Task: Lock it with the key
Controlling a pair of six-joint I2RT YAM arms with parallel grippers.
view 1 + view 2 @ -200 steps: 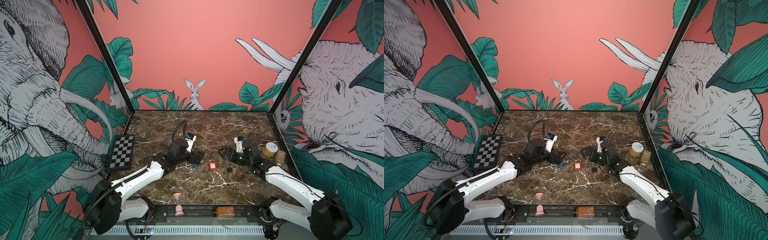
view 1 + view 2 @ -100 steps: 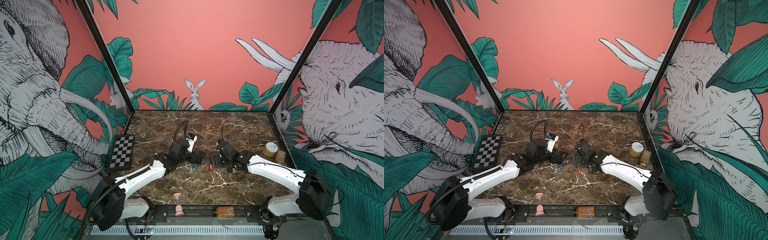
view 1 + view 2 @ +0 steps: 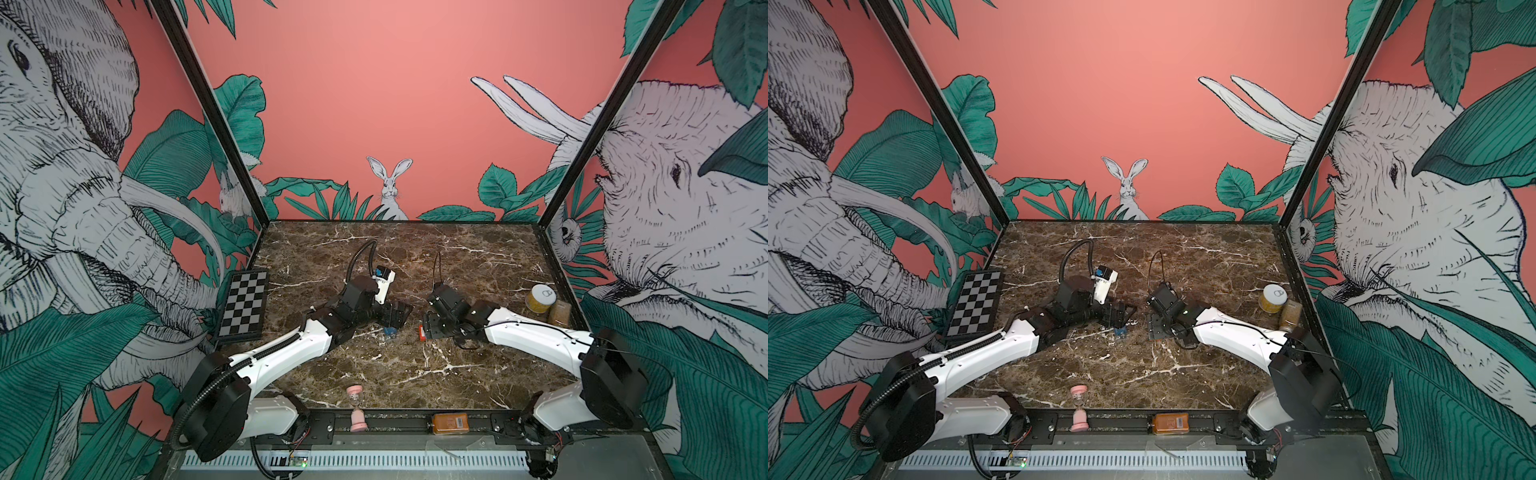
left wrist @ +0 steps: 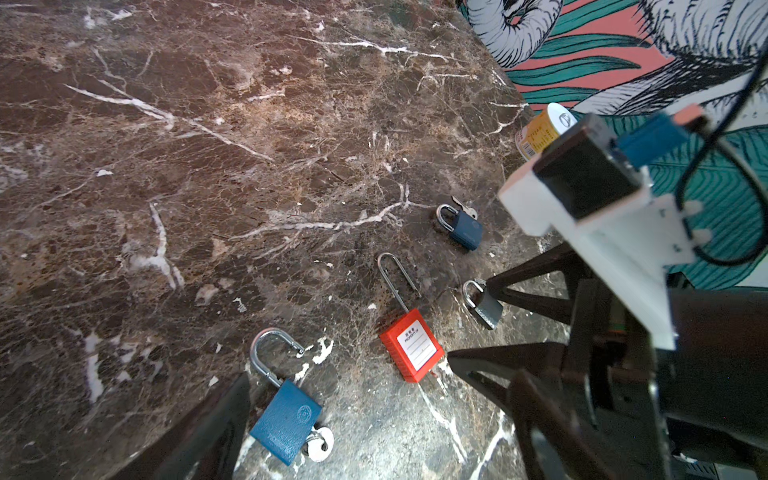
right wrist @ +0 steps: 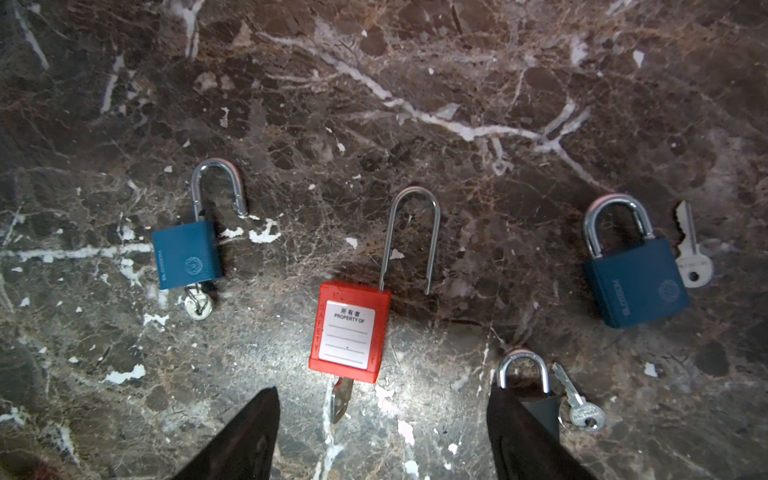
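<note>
Right gripper [image 5: 382, 390]: you have it open and empty. Its two black fingers [image 5: 249, 436] straddle the key [image 5: 340, 399] that sticks out of the bottom of the red safety padlock [image 5: 351, 328], standing apart from both key and body.

The red safety padlock lies flat at the middle of the marble table [image 5: 415, 83], label up. Its long shackle [image 5: 415, 232] is open: one leg sits in the body and the free end is just beside it.

Left gripper [image 3: 397, 313]: you have it spread wide too, holding nothing, low over the table close to the blue padlock [image 5: 187, 253]. That lock lies left of the red one, shackle sprung, with a silver key [image 5: 198, 305] in its keyway.

On the red lock's other side lies a dark blue padlock [image 5: 638, 282], shackle seated, with a loose key [image 5: 692, 253] just beside it.

A small black padlock [image 5: 525, 382] is partly hidden behind one right finger, and its ringed key [image 5: 579, 409] lies alongside. You cannot tell whether that finger touches it.
</note>
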